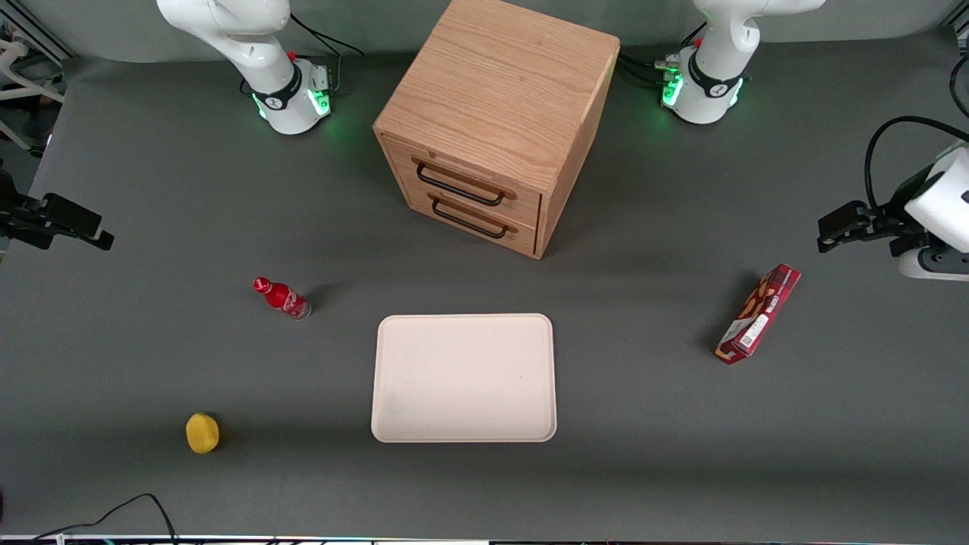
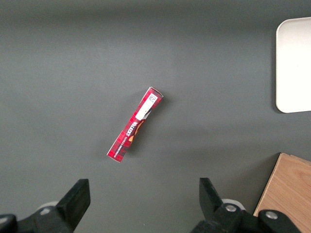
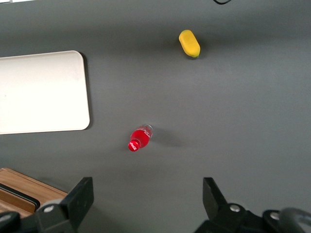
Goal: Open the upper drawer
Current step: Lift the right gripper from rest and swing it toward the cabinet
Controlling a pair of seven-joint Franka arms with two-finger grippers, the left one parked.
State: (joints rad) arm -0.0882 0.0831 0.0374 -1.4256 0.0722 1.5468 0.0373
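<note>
An oak cabinet (image 1: pixel 500 98) stands in the middle of the table, away from the front camera. Its upper drawer (image 1: pixel 522 203) is shut, with a long black wire handle (image 1: pixel 459 185) across its front. The matching lower drawer (image 1: pixel 475 221) sits just under it, also shut. My right gripper (image 1: pixel 97 236) hangs above the table at the working arm's end, well apart from the cabinet. In the right wrist view the gripper (image 3: pixel 147 196) is open over bare grey table, nothing between its fingers, and a corner of the cabinet (image 3: pixel 24 194) shows beside one finger.
A small red bottle (image 1: pixel 281 297) (image 3: pixel 140 138) lies between my gripper and the cabinet. A pale tray (image 1: pixel 463 377) (image 3: pixel 43 92) lies in front of the drawers. A yellow object (image 1: pixel 202 433) (image 3: pixel 189 43) sits nearer the front camera. A red box (image 1: pixel 758 313) lies toward the parked arm's end.
</note>
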